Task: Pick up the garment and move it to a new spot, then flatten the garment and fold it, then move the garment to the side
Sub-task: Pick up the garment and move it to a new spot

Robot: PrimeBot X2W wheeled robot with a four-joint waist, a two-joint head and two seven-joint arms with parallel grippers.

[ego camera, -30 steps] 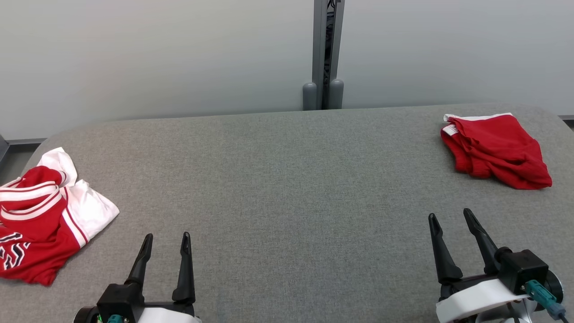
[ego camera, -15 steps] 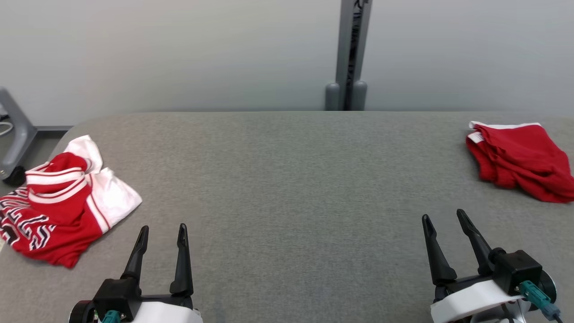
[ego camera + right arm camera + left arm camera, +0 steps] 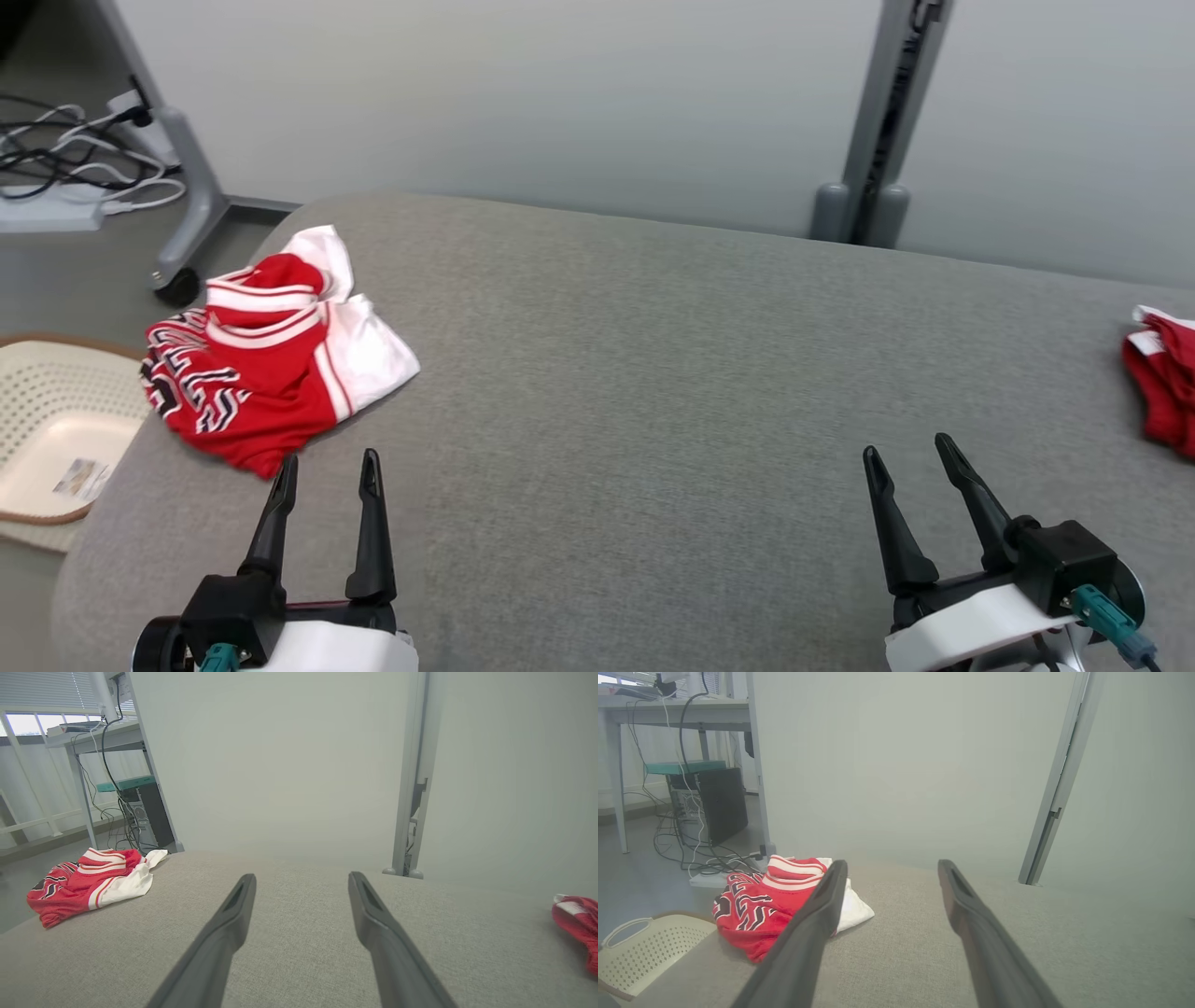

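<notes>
A crumpled red and white garment [image 3: 271, 373] with black lettering lies at the far left end of the grey table [image 3: 653, 373]. The left wrist view shows the garment [image 3: 761, 900] just beyond and left of my fingers, and it [image 3: 88, 882] sits far left in the right wrist view. My left gripper [image 3: 327, 459] hovers open just in front of the garment, holding nothing. At the lower right my right gripper [image 3: 910, 446] is open and empty above bare table.
A folded red cloth [image 3: 1162, 383] lies at the table's right edge. A cream perforated basket [image 3: 56, 429] sits on the floor left of the table. Cables [image 3: 65, 168] and a grey stand leg [image 3: 187, 205] lie beyond it. A grey post [image 3: 878, 121] rises behind the table.
The head camera has turned left, so the whole scene has slid right, bringing the basket and cables into view. Both grippers keep their open pose.
</notes>
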